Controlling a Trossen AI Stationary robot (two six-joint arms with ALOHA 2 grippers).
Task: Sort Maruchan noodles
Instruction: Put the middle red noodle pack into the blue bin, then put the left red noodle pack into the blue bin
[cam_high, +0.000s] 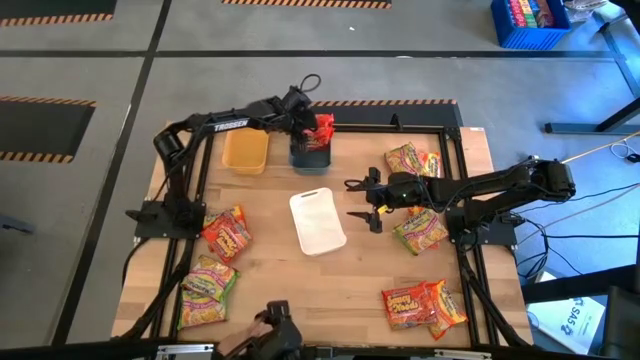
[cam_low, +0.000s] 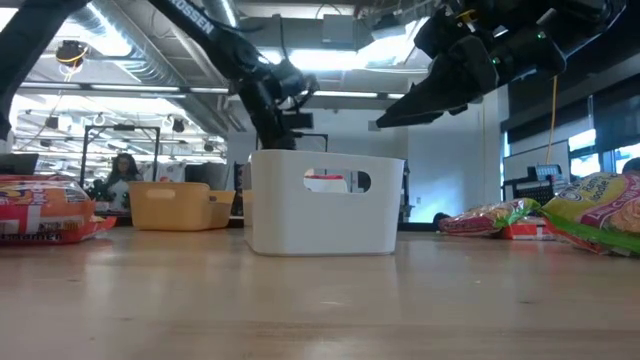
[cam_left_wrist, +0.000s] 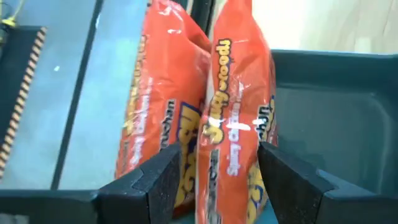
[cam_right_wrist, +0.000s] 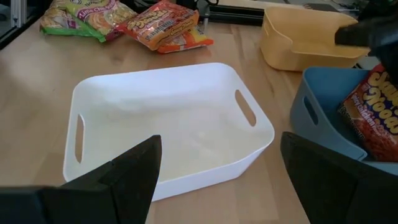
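High view: red Maruchan noodle packets (cam_high: 320, 131) stand upright in the blue tray (cam_high: 310, 155) near the table's far edge, left of centre. The left end effector (cam_high: 308, 125) hangs over that tray; the left wrist view shows its fingers (cam_left_wrist: 163, 180) spread on either side of one red packet (cam_left_wrist: 233, 124), with a second red packet just beside it. Yellow tray (cam_high: 246, 150) sits just beside the blue tray, toward the left edge. White tray (cam_high: 317, 220) lies mid-table. Right end effector (cam_high: 363, 205) hovers beside the white tray, fingers spread. Green-pink and orange packets (cam_high: 215, 265) lie along the left edge; more mixed packets (cam_high: 415, 195) lie toward the right edge, and orange-red packets (cam_high: 420, 305) lie at the near right corner.
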